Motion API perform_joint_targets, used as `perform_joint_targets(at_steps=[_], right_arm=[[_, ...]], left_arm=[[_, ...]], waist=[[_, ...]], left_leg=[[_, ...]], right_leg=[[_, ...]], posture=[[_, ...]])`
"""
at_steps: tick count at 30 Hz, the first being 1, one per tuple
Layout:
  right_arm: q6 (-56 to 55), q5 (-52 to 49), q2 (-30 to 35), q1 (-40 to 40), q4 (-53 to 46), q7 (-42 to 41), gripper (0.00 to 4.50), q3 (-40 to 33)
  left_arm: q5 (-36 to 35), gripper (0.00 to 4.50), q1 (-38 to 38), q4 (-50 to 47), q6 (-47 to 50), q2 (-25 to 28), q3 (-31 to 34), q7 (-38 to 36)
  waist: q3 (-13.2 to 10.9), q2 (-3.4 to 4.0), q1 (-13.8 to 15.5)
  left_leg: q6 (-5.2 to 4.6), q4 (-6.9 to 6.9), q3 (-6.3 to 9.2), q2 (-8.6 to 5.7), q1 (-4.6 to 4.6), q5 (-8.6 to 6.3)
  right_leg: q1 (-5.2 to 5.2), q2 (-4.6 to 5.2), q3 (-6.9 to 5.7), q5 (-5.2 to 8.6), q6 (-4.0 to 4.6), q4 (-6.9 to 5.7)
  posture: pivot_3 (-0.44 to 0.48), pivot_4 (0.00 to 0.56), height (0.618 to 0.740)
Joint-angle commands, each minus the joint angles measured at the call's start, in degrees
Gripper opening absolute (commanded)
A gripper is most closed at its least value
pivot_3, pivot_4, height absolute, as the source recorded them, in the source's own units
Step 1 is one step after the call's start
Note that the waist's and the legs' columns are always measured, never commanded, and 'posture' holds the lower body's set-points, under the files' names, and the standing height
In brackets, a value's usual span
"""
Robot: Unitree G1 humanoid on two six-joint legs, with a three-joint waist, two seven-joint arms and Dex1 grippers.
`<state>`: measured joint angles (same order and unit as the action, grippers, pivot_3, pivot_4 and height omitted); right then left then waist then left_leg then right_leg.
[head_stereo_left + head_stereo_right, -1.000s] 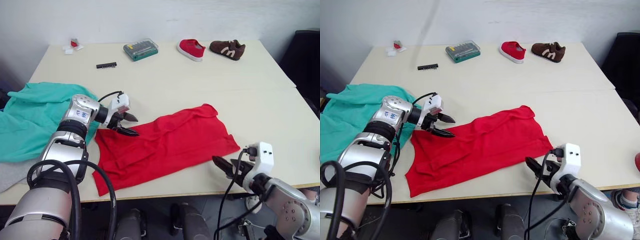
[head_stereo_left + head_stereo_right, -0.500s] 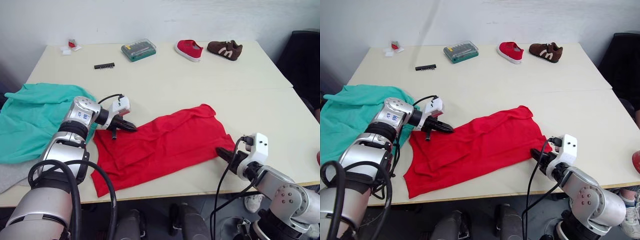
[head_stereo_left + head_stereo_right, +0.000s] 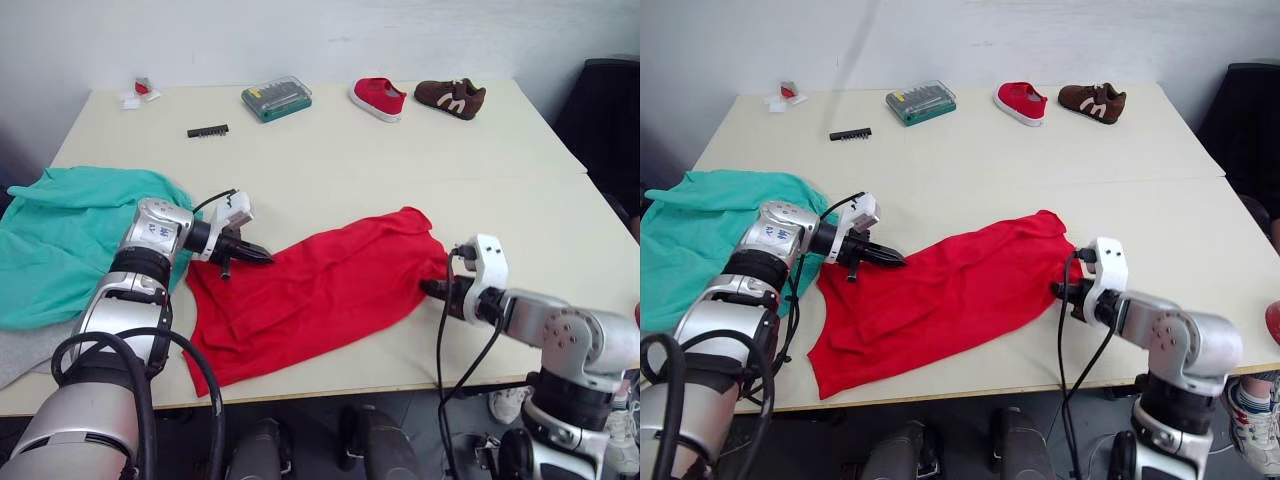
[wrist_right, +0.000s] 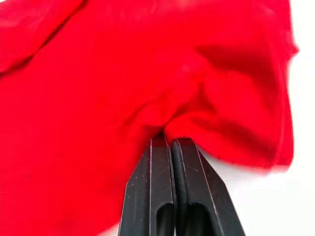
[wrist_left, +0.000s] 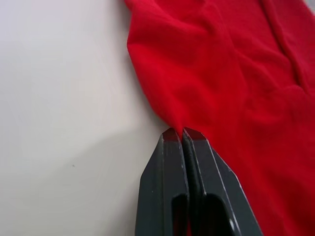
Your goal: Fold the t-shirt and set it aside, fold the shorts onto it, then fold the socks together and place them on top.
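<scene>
Both my grippers are clamped on the bright red short-sleeved cotton t-shirt (image 3: pixel 320 290), which lies spread and rumpled on the pale cream table (image 3: pixel 330 160) near its front edge. Left gripper (image 3: pixel 252 256) has its two black fingers closed on a pinch of fabric at the shirt's left edge; the wrist view shows the fingertips (image 5: pixel 182 135) pressed together with cloth bunched between them. Right gripper (image 3: pixel 1060 290) has its fingers shut on the shirt's right edge, fabric puckered at the tips (image 4: pixel 168 142). Large teal-green soft shorts (image 3: pixel 60 235) sit in a heap at the table's left side, just beside my left arm. Grey fabric (image 3: pixel 20 350) at the front left corner, partly under the shorts, can't tell what it is. At the far edge, well apart from the shirt: green transparent bit case (image 3: pixel 276 98), small black bit strip (image 3: pixel 208 131), red shoe (image 3: pixel 379 98), brown shoe (image 3: pixel 450 97).
</scene>
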<state>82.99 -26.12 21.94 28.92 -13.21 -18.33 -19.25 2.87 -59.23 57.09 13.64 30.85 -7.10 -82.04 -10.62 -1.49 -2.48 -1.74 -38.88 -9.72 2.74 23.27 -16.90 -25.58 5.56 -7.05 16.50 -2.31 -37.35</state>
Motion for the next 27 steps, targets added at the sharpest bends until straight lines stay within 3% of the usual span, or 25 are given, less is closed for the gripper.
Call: perform_joint_targets(at_steps=[1,8,16,27], right_arm=[[-9.9,3.4,4.4,5.1,10.3,-3.0,0.02,5.9],[-25.5,10.5,8.9,17.4,31.8,-9.7,0.02,17.6],[-43.3,19.7,6.6,27.6,50.5,-18.1,0.02,28.6],[-60.5,27.7,3.0,38.8,73.7,-20.2,0.02,29.9]], left_arm=[[-3.2,0.00,6.5,-16.0,8.9,2.1,1.4,0.8],[-9.8,0.00,19.9,-41.9,24.9,5.6,4.1,5.3],[-19.0,0.00,32.4,-66.3,44.8,2.4,9.7,19.1],[-25.3,0.00,41.4,-79.8,49.7,-4.3,15.3,35.6]], waist=[[0.0,0.02,-0.2],[-0.1,0.09,-0.8],[-0.1,0.09,-1.0],[-0.1,0.11,-0.8]], left_leg=[[0.05,0.00,0.00,0.02,-0.01,0.03],[0.18,0.03,-0.09,0.04,-0.10,0.16],[0.22,0.03,-0.13,0.05,-0.18,0.19],[0.34,0.06,-0.14,0.06,-0.30,0.26]], right_leg=[[0.00,0.00,0.01,0.00,0.00,0.00],[0.00,-0.04,0.16,0.02,-0.03,-0.08],[0.01,-0.04,0.30,0.02,-0.03,-0.12],[0.03,-0.05,0.40,0.01,-0.02,-0.21]], posture=[[0.000,0.150,0.740],[0.000,0.150,0.740],[0.000,0.150,0.740],[0.000,0.150,0.740]])
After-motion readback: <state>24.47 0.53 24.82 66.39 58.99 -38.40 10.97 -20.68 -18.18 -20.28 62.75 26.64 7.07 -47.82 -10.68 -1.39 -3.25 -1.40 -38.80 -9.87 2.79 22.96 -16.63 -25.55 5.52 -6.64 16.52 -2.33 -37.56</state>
